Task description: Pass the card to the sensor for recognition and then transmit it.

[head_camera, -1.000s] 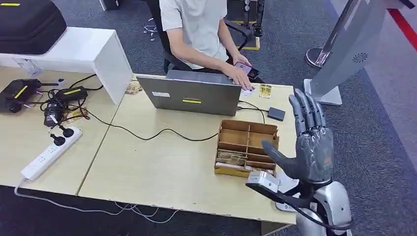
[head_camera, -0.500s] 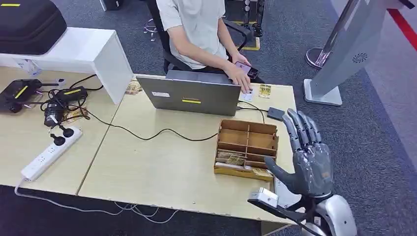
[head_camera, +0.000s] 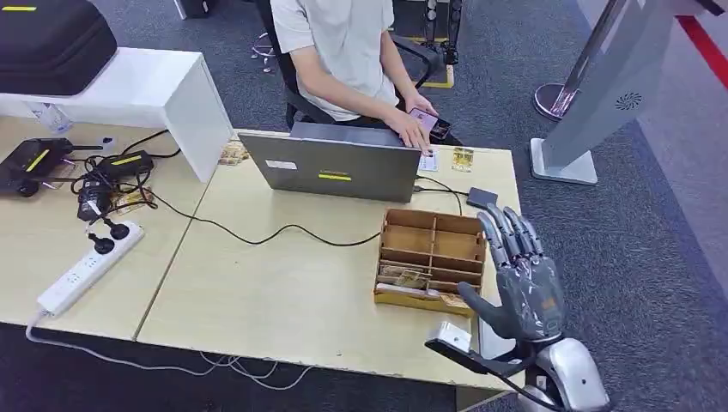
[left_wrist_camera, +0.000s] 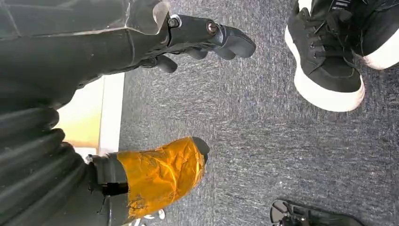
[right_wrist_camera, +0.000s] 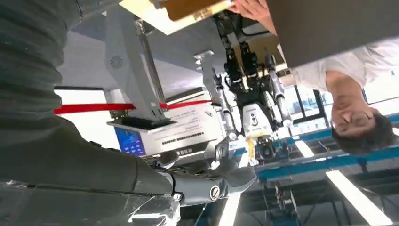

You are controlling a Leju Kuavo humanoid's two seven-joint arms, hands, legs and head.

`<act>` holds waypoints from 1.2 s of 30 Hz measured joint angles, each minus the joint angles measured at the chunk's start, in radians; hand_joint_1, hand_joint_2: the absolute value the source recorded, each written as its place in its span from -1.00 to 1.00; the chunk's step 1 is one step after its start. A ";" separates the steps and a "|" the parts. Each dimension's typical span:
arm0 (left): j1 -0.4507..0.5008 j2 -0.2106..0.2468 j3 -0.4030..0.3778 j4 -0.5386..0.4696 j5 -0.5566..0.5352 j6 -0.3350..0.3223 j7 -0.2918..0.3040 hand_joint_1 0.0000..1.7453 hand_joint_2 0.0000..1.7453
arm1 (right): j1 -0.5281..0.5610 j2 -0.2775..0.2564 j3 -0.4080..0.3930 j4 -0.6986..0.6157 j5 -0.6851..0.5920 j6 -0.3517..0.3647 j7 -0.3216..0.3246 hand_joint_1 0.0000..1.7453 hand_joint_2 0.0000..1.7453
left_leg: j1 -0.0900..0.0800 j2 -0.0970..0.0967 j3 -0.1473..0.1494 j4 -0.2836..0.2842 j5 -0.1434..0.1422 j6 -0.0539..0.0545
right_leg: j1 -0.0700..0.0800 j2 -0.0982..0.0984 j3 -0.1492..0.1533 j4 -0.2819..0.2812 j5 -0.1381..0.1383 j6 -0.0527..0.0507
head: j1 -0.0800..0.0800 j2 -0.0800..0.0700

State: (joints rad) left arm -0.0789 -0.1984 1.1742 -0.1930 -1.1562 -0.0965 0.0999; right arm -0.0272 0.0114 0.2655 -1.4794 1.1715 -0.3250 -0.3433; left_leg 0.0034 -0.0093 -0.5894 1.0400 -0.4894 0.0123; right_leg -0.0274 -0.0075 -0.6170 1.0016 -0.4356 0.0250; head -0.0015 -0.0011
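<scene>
A wooden card box (head_camera: 432, 225) with several compartments stands near the right end of the table; cards (head_camera: 403, 277) lie in its nearer slots. A small dark sensor (head_camera: 482, 198) sits just beyond the box. My right hand (head_camera: 522, 279) is raised beside the box's right side, over the table edge, fingers straight and apart, holding nothing; its fingers show in the right wrist view. My left hand (left_wrist_camera: 202, 35) hangs over the carpet with nothing in it, fingers loosely extended. Two small cards (head_camera: 464, 159) lie by the laptop.
A person (head_camera: 343, 51) sits behind a grey laptop (head_camera: 342, 163) with a phone (head_camera: 425, 120) in hand. A white kiosk (head_camera: 609, 86) stands to the right of the table. A power strip (head_camera: 86, 266) and cables lie at the left. A person's shoes (left_wrist_camera: 329, 70) are on the carpet.
My right hand has come down and back toward me, from above the table's far right edge to beside the card box. It stays open and empty.
</scene>
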 joint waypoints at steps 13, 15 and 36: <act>0.000 0.001 0.024 0.000 0.020 0.012 0.000 -1.00 1.00 | 0.088 -0.012 -0.002 -0.029 -0.010 0.002 -0.006 -1.00 1.00 | 0.000 0.000 0.000 0.000 0.000 0.000 | 0.000 0.000 0.000 0.000 0.000 0.000 | 0.000 0.000; 0.000 0.002 0.025 0.000 0.024 0.013 0.000 -1.00 1.00 | 0.094 -0.013 -0.005 -0.029 -0.011 0.002 -0.006 -1.00 1.00 | 0.000 0.000 0.000 0.000 0.000 0.000 | 0.000 0.000 0.000 0.000 0.000 0.000 | 0.000 0.000; -0.001 0.020 0.043 0.000 0.027 0.024 -0.018 -1.00 1.00 | 0.121 -0.013 -0.045 0.039 -0.057 0.017 -0.030 -1.00 1.00 | 0.000 0.000 0.000 0.000 0.000 0.000 | 0.000 0.000 0.000 0.000 0.000 0.000 | 0.000 0.000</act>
State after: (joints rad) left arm -0.0794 -0.1785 1.2173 -0.1930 -1.1296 -0.0729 0.0820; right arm 0.0940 -0.0011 0.2205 -1.4404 1.1143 -0.3082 -0.3731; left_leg 0.0034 -0.0090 -0.5894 1.0399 -0.4898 0.0127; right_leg -0.0273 -0.0072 -0.6170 1.0014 -0.4357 0.0250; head -0.0015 -0.0011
